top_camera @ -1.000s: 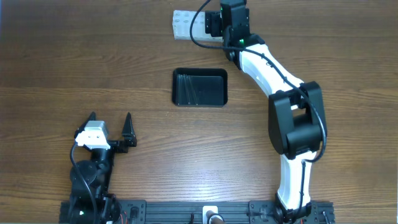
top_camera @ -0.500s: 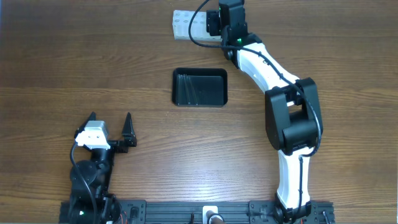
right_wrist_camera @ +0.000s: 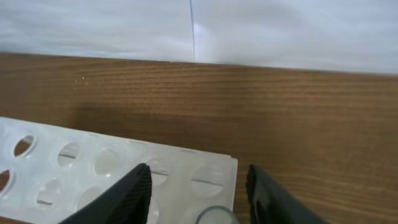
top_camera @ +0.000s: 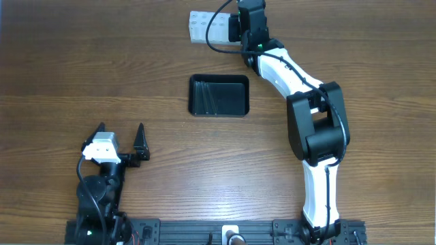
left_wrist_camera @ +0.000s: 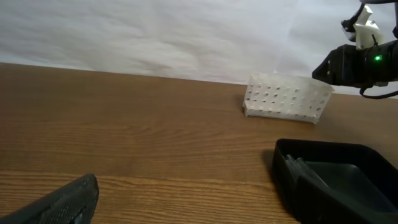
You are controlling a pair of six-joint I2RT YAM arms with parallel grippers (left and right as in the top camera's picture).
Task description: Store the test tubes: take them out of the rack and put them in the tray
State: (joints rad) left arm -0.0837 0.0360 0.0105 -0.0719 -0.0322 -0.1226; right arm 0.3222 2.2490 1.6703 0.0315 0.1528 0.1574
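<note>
Right arm's elbow has swung in a bit toward the middle over the last second, and the right gripper [right_wrist_camera: 198, 186] has crept a touch further over the end of the rack [right_wrist_camera: 93, 168]. It's a small move, and it looks like final lining-up to me. Its fingers are partly closed with nothing in them. A clear test tube [right_wrist_camera: 214, 216] rim sits between them, close in toward the palm, and I can't say either finger touches it. So my read is the grab hasn't happened yet and closing the rest of the way on that tube comes next.

Tray [top_camera: 193, 95] is well back from the right gripper, toward the arm's own base. Faint lines in it look like tubes already lying there, so part of the job seems done.

Left gripper [top_camera: 121, 133] hasn't budged. It's parked far from both rack and tray, fingers splayed and empty.

Hard to make out:
- The test tube is cut off at the frame edge and only part of its rim shows, so no idea how deep it sits in its hole.
- The rack holes just beside the right gripper look empty, but clear glass on white plastic is tough, so I can't count what's left.
- Same goes for how many tubes are in the tray.
</note>
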